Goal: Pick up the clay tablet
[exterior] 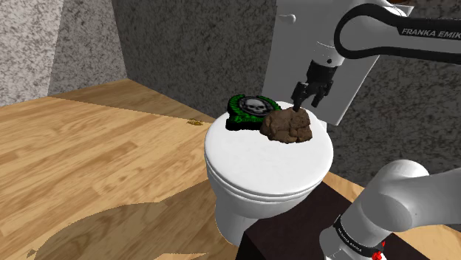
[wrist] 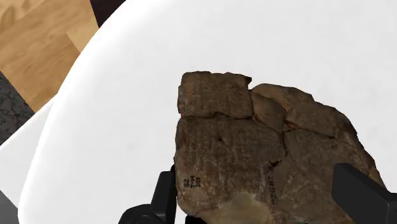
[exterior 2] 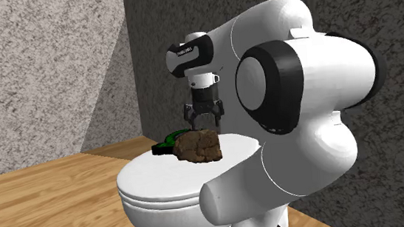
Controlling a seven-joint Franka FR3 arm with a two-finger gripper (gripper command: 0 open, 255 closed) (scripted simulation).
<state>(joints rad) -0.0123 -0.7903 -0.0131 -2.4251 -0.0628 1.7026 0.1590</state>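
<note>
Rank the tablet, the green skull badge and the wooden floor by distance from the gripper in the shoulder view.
1. Tablet, just beneath the gripper.
2. Green skull badge, beside the tablet, toward that view's left.
3. Wooden floor, far off at left.

Clay tablet [wrist: 254, 159] gets cut off by the wrist view's edge between the fingers [wrist: 359, 197], so that end isn't seen. Green skull badge [exterior 2: 167, 141] at the toilet lid's [exterior: 251, 159] back edge is partly covered by the tablet. Tiny inked numbers can't be read.
</note>
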